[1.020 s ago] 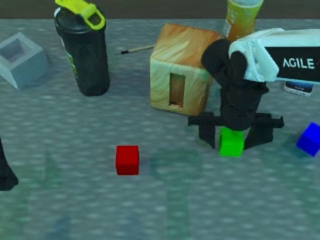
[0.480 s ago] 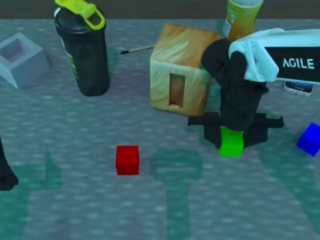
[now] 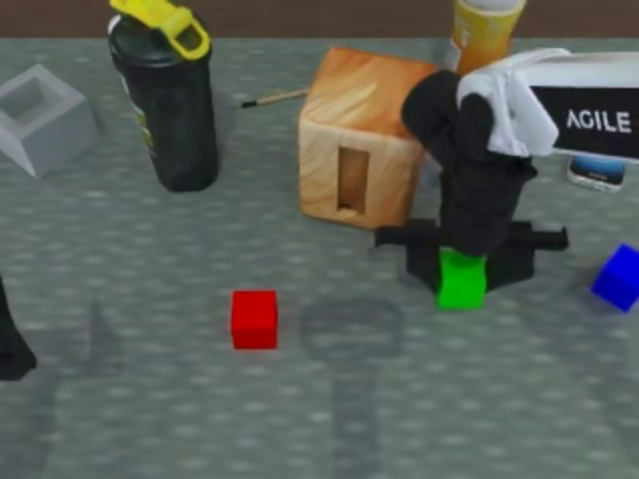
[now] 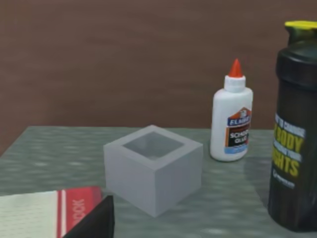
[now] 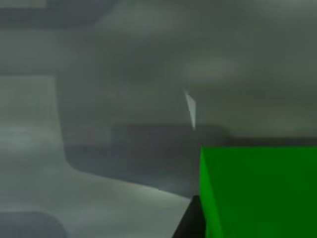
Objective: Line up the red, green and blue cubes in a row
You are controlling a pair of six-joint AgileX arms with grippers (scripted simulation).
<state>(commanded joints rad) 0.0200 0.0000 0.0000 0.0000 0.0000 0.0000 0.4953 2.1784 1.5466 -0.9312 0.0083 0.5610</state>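
The green cube [image 3: 462, 282] sits on the table in front of the wooden box, right of centre. My right gripper [image 3: 463, 271] reaches down over it, a black finger pressed against each side, shut on it. The right wrist view shows the green cube [image 5: 257, 193] close up beside one dark finger. Left of centre, the red cube [image 3: 254, 319] stands alone. The blue cube [image 3: 617, 278] lies at the table's right edge. My left gripper [image 3: 10, 349] is parked at the left edge.
A large wooden box with a slot [image 3: 359, 135] stands just behind the green cube. At the back are a black shaker bottle [image 3: 165, 95], a grey hollow block [image 3: 40, 118], an orange bottle [image 3: 484, 35] and a thin stick [image 3: 272, 98]. A glue bottle [image 4: 231, 119] shows in the left wrist view.
The right gripper's fingers have drawn in from a wide spread to press against the green cube's sides. The cubes and the left arm have not moved.
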